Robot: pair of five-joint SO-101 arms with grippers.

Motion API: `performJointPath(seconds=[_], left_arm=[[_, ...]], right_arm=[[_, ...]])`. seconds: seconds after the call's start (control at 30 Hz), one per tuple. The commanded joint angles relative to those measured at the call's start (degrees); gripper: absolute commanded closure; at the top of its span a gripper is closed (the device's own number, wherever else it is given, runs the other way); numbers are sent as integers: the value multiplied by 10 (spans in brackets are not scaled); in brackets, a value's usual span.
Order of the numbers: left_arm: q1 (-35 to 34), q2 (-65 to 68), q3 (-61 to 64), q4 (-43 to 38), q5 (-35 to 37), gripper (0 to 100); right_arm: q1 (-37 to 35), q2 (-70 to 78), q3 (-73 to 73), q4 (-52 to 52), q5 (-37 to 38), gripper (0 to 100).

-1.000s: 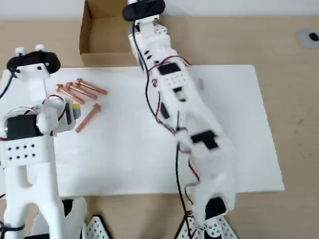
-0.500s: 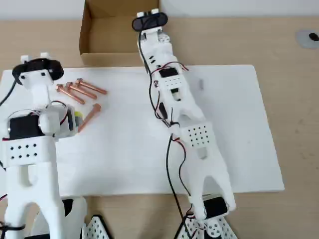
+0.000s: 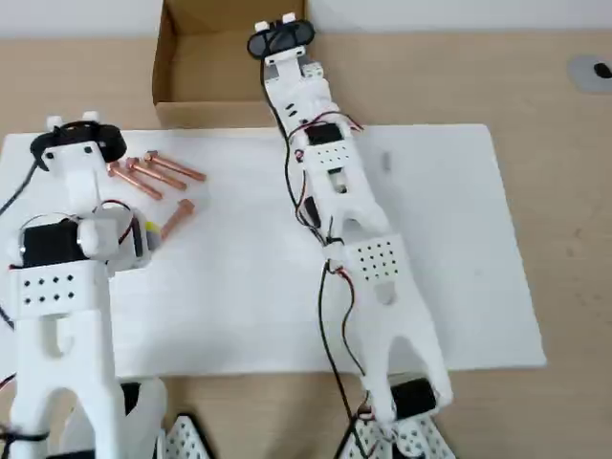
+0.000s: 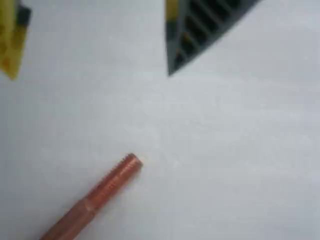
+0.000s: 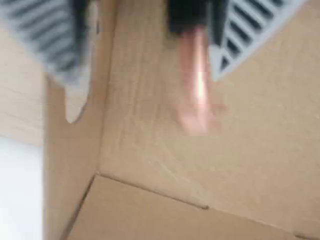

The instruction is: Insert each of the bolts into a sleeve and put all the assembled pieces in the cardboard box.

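Observation:
Three copper bolts (image 3: 153,172) lie side by side on the white sheet (image 3: 239,296), and a fourth bolt (image 3: 177,218) lies apart, nearer the front. My left gripper (image 3: 76,143) hangs just left of them. It is open (image 4: 90,75) over bare sheet, with a bolt's threaded end (image 4: 127,167) a little way from its fingertips. My right gripper (image 3: 280,38) is over the cardboard box (image 3: 161,67). It stands open (image 5: 145,97), and a blurred copper bolt with a black sleeve (image 5: 195,75) is beside one finger, above the box floor (image 5: 240,150).
The box stands at the table's far edge, touching the sheet. A small grey mark (image 3: 386,161) sits on the sheet right of the right arm. A grey object (image 3: 593,72) lies at the far right on the wooden table.
The right arm has drawn back a little, and its gripper still sits over the box. The left gripper has shifted slightly toward the bolts.

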Motion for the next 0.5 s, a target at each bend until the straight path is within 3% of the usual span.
performJointPath(seconds=[0.0,0.23,0.37,0.47], left_arm=[[-7,-3,-4,0,-5,793],[-7,-3,-11,1,-2,793],[-7,7,-20,3,-4,793],[-7,37,-33,9,-4,793]], right_arm=[[6,-8,-59,21,7,745],[1,-12,-160,125,5,745],[-11,-13,-309,322,5,745],[-17,-52,-308,459,5,745]])
